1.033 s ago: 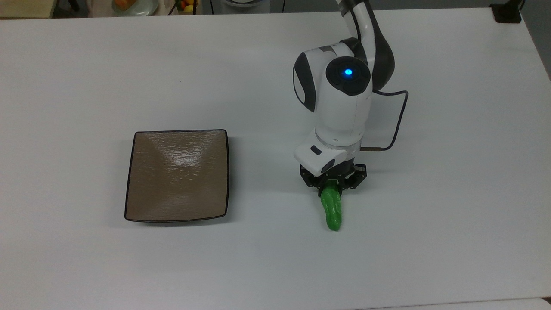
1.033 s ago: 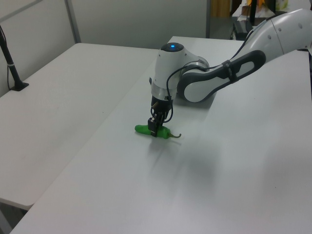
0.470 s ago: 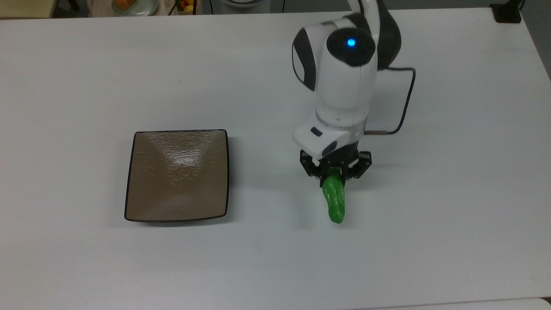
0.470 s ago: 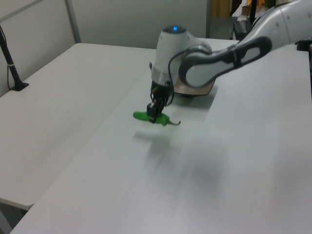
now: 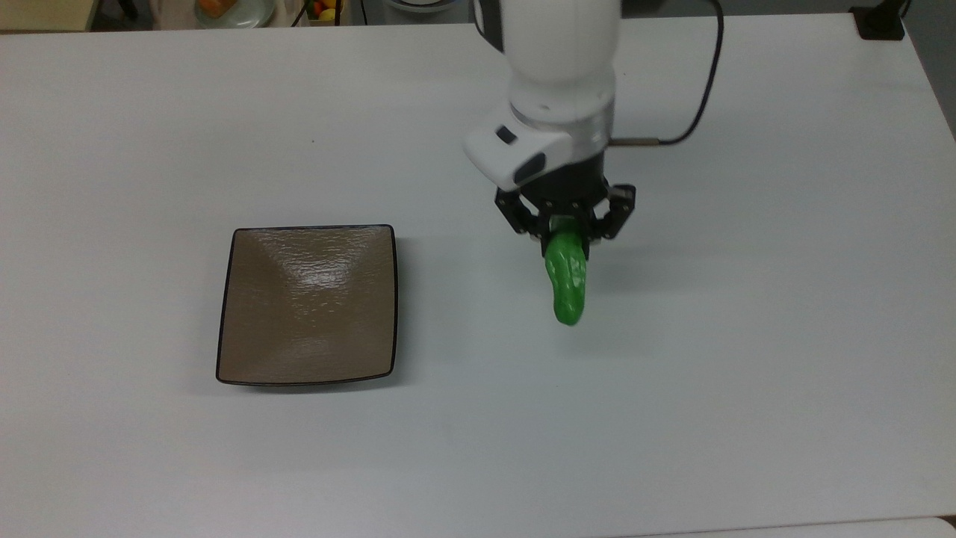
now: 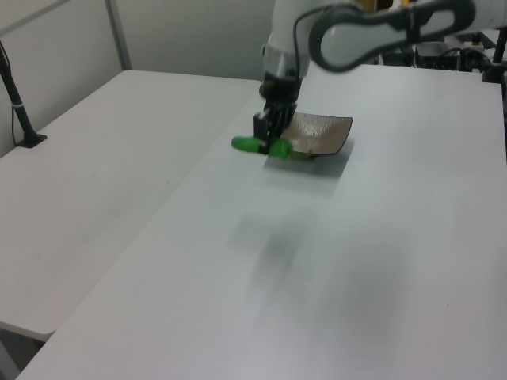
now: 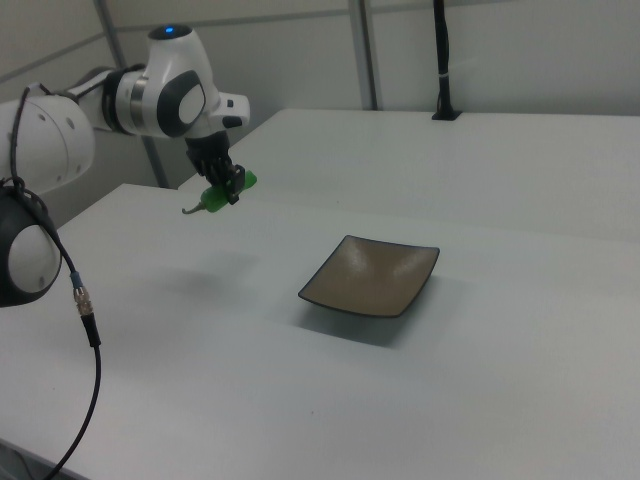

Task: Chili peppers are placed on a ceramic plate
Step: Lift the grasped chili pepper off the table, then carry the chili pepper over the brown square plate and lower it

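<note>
A bright green chili pepper (image 5: pixel 565 280) hangs well above the white table, held roughly level, with my gripper (image 5: pixel 565 224) shut on the middle of its body. In the left view the chili pepper (image 6: pixel 253 145) sticks out to the left of the gripper (image 6: pixel 267 142). In the right view the chili pepper (image 7: pixel 222 194) shows its thin stem curling to the left below the gripper (image 7: pixel 227 188). The square brown ceramic plate (image 5: pixel 258 261) with a thin black rim lies on the table, apart from the pepper, at the top view's left. The ceramic plate (image 6: pixel 337 131) (image 7: pixel 330 285) holds nothing.
The white table (image 5: pixel 747 373) stretches wide around the plate. A second white table (image 6: pixel 79 182) stands alongside at the left view's left, with a black post (image 6: pixel 20 111) on it. The arm's black cable (image 5: pixel 702 90) loops at the top view's upper right.
The arm has lifted the pepper off the table and carried it upward in the top view and slightly left. The plate has not moved.
</note>
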Action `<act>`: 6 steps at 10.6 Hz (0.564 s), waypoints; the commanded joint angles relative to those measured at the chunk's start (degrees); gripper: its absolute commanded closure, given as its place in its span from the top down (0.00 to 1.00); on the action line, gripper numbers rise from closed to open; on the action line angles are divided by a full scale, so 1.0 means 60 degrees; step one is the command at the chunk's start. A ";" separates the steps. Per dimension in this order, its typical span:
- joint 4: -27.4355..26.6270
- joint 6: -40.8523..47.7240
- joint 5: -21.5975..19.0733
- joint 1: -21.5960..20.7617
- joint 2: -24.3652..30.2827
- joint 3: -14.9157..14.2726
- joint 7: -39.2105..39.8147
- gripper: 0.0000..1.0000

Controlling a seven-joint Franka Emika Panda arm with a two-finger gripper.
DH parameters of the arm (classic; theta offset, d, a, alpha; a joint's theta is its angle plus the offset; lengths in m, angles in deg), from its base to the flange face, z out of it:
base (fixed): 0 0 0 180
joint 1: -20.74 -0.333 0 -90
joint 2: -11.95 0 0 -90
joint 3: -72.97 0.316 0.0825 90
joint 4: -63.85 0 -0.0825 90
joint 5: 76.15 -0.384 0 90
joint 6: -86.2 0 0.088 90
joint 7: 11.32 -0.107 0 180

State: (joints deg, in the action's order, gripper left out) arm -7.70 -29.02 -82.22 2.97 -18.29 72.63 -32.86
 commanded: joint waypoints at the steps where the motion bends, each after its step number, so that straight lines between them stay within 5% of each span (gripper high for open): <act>1: -0.0643 0.0742 -0.1006 0.0718 0.0997 0.0042 -0.0071 0.13; 4: -0.0658 0.1590 -0.2675 0.2064 0.1218 -0.0031 0.0918 0.14; 6: -0.0672 0.1960 -0.2708 0.2738 0.1277 -0.0061 0.2019 0.14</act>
State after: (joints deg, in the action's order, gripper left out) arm -9.12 -19.45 -96.65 15.71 -12.94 72.40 -27.26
